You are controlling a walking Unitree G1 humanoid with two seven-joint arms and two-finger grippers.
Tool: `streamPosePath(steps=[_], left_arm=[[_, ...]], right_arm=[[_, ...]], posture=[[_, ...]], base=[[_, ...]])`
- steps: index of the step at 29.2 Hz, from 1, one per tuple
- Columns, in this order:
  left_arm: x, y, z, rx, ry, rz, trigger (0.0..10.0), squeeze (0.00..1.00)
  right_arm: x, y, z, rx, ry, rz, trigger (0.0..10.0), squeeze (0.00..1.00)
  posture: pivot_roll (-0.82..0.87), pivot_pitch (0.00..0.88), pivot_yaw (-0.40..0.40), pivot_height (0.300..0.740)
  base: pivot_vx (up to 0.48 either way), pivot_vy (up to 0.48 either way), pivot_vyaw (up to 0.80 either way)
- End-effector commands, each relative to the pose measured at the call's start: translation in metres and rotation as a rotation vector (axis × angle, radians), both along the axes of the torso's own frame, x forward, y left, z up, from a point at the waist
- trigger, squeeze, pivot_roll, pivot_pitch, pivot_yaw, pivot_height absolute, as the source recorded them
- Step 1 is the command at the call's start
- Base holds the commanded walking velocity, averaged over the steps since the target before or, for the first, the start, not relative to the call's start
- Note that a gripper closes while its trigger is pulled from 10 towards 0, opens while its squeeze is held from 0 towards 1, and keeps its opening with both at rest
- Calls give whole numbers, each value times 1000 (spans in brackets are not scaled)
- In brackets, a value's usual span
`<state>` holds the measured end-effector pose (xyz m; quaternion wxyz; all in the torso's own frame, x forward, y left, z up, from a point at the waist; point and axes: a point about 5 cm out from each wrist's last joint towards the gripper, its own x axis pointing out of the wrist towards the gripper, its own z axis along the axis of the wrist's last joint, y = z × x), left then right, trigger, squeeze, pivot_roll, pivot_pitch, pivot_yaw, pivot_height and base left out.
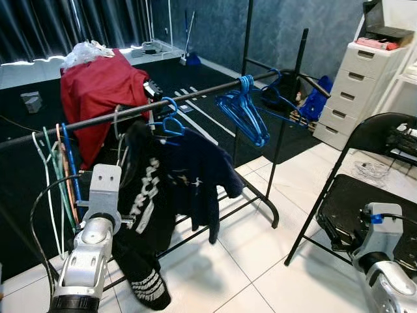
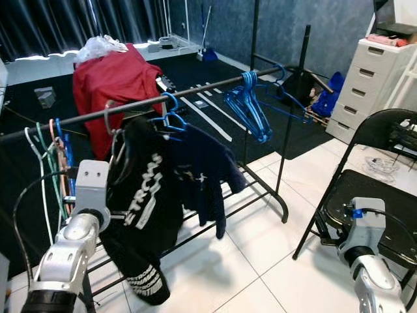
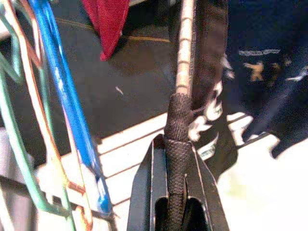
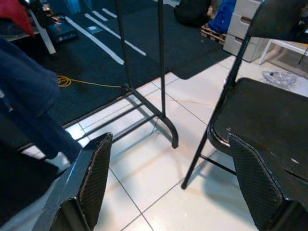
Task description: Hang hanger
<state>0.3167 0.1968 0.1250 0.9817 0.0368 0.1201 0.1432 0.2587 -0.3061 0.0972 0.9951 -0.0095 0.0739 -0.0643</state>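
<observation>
Black metal clothes rail [image 1: 195, 94]: a long horizontal bar runs across the scene from the robot's left toward the back right, on upright black posts, with a low shelf bar beneath it above a white tiled floor [image 1: 247, 267].
Hanger in the left end effector: the left end effector [image 3: 177, 159] is closed tight on a thin hanger neck wrapped in dark cord [image 3: 177, 130], which rises between its two black fingers; the hanger carries a black garment with white lettering [image 1: 146, 195] that hangs just below the rail.
Left arm: silver, raised in front of the rail, just beside the black garment.
Neighbouring clothes: a dark navy T-shirt on a blue plastic hanger [image 1: 199, 176] hangs touching the black garment on its right side.
Empty hangers, left: thin green, orange, white and blue wire hangers [image 1: 58, 176] dangle from the rail near the left arm.
Empty hangers, right: a bunch of blue plastic hangers [image 1: 244, 114] hangs further along the rail.
Red cloth [image 1: 98, 91]: draped over something behind the rail.
Right end effector [image 4: 168, 183]: fingers spread wide, holding nothing, low beside a black folding chair [image 1: 365, 195].
White plastic drawer unit [image 1: 361, 85]: against the back wall, on the right.
</observation>
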Motion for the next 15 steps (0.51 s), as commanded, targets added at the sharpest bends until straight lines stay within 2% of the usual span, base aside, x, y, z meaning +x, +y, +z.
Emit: streamPosePath(steps=[1, 2, 4, 7, 13, 15], left_arm=[[6, 0, 4, -39, -28, 42, 10000, 0], [6, 0, 4, -39, -28, 42, 10000, 0], [13, -2, 6, -101, -53, 64, 10000, 0], [17, -5, 9, -124, -62, 51, 10000, 0], [20, -13, 13, -104, -42, 29, 10000, 0], [25, -24, 10, -100, 8, 25, 10000, 0]], right_arm=[[1, 2, -1, -4, 12, 6, 10000, 0], [1, 2, -1, -4, 12, 6, 10000, 0], [0, 1, 0, -6, 9, 0, 10000, 0], [-2, -1, 0, -7, 8, -8, 10000, 0], [-2, -1, 0, -9, 8, -12, 10000, 0], [-2, -1, 0, -11, 8, -12, 10000, 0]], posture=[[-76, 46, 4, 740], [-76, 46, 4, 740], [-83, 48, 10, 740], [-83, 49, 11, 740], [-91, 50, 14, 740], [-92, 53, 10, 740]], base=[[0, 0, 0], [0, 0, 0], [0, 0, 0], [0, 0, 0], [0, 0, 0], [0, 0, 0]])
